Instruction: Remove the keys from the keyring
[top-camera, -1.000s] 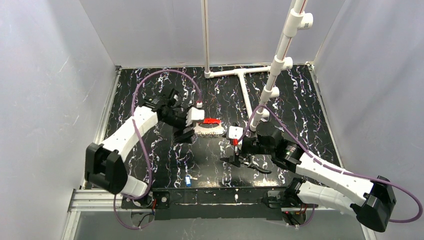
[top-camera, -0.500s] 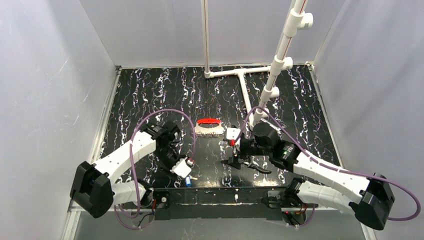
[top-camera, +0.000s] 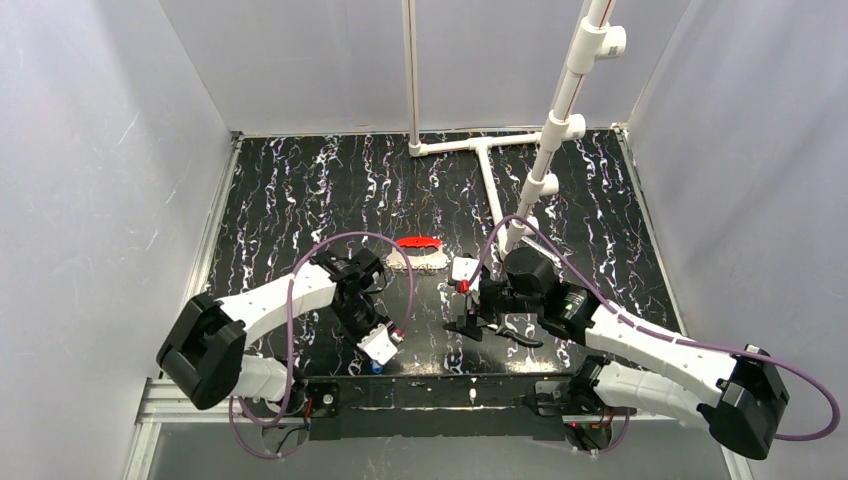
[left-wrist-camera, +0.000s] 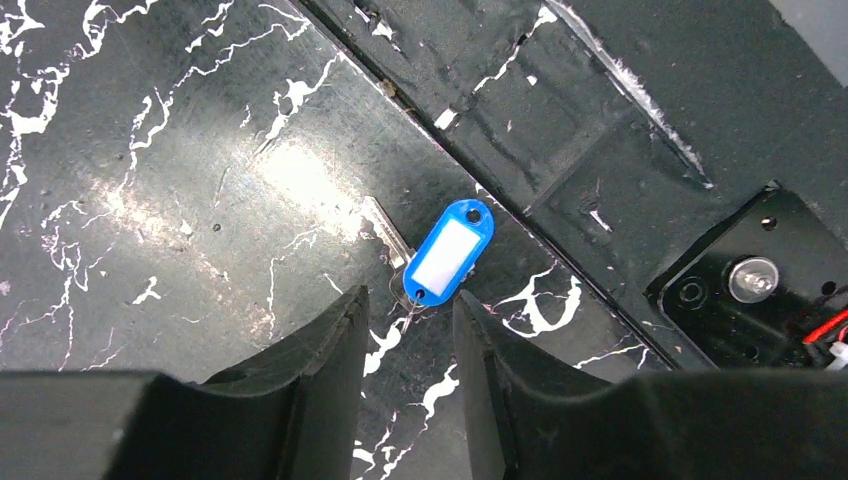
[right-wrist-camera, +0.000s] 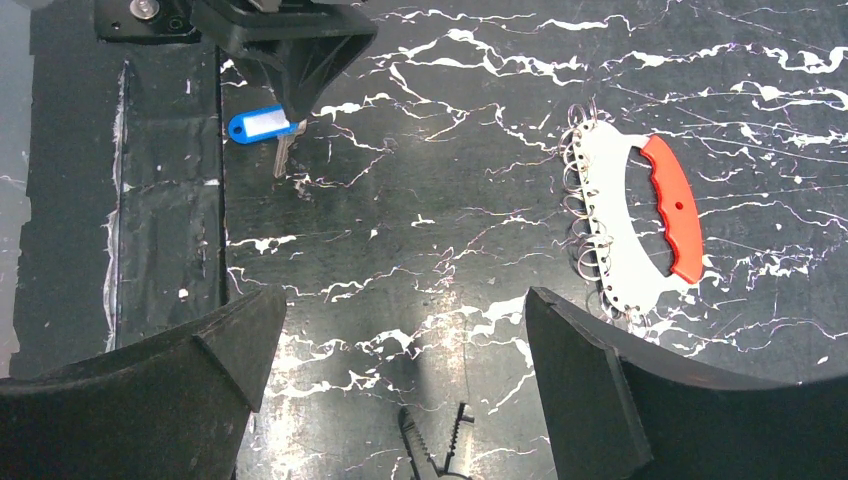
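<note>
A small silvery key (left-wrist-camera: 386, 232) with a blue tag (left-wrist-camera: 449, 251) lies flat by the table's near edge. It also shows in the right wrist view (right-wrist-camera: 258, 124) and the top view (top-camera: 375, 366). My left gripper (left-wrist-camera: 408, 335) hovers just over it, mostly closed, with the tag's end at the finger gap. The red keyring (top-camera: 418, 242) lies mid-table on a white crescent plate (right-wrist-camera: 625, 240) lined with several wire rings (right-wrist-camera: 583, 200). My right gripper (right-wrist-camera: 400, 340) is wide open and empty above the black-handled pliers (right-wrist-camera: 440, 450).
A white PVC pipe frame (top-camera: 480, 160) stands at the back, with a slanted post (top-camera: 560, 120) just behind my right arm. A raised black rail (left-wrist-camera: 600, 150) runs along the near edge beside the blue tag. The pliers' handles (top-camera: 515, 335) lie under my right wrist.
My left arm has swung from the red keyring at mid-table down to the near edge, over the blue-tagged key. My right arm has barely moved.
</note>
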